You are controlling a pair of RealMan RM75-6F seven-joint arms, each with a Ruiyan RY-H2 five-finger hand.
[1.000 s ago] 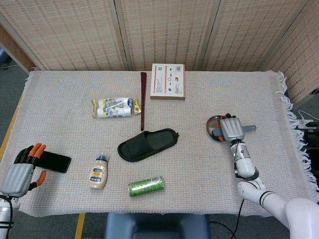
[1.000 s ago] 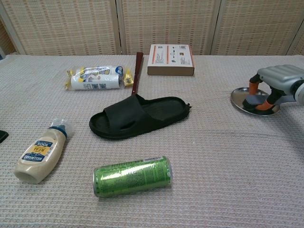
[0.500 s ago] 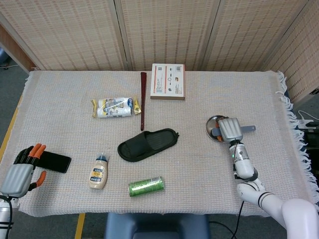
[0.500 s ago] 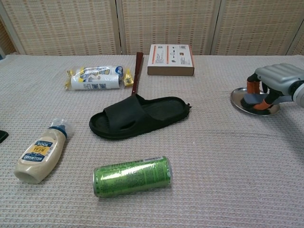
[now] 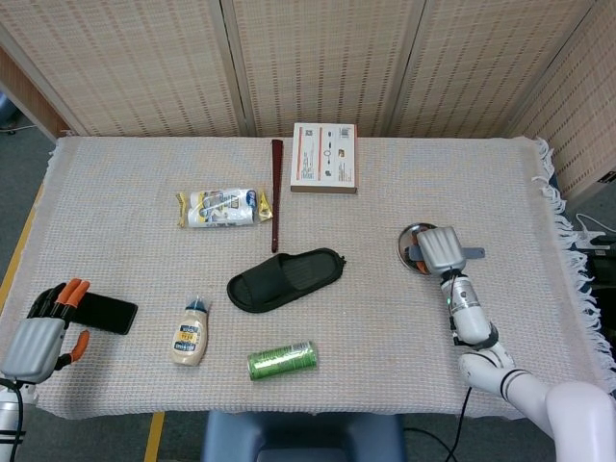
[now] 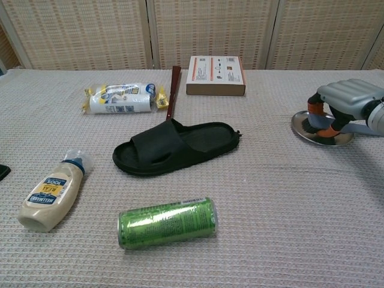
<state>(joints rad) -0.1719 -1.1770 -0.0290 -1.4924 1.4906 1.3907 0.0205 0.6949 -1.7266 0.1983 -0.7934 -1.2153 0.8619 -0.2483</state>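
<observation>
Head view: the right hand [image 5: 440, 249] is positioned over the small round metal dish [image 5: 411, 247], which lies well to the right of the black slipper [image 5: 285, 277], the reference landmark at the table's middle. In the chest view the same hand's orange-tipped fingers [image 6: 316, 120] are curled down into the dish, closed around a grey handle-like piece [image 6: 354, 128] that projects away from the slipper. The dish rests flat on the cloth, so the grasp appears made and the lift not yet made; this is a judgement from the fingers' position only.

The left hand [image 5: 43, 325] lies far to the left of the slipper and nearer the front edge, fingers spread and holding nothing, its tips just beside a black phone [image 5: 100, 313].

Materials and shapes:
- Slipper: matte black foam, open-toed, broad strap.
- Dish: polished steel, shallow, reflective rim.
- Table cover [image 5: 144, 183]: beige waffle-weave cloth, fringed at the right edge.
- Green can [image 5: 282, 359]: glossy cylinder on its side, in front of the slipper.
- Mayonnaise bottle [image 5: 190, 332]: cream squeeze plastic, lying front-left of the slipper.
- White roll [image 5: 220, 207]: clear and yellow plastic wrap, behind-left of the slipper.
- Dark red wooden stick [image 5: 276, 192]: thin, straight, behind the slipper.
- Cardboard box [image 5: 324, 157]: flat, white and red, further behind.
</observation>
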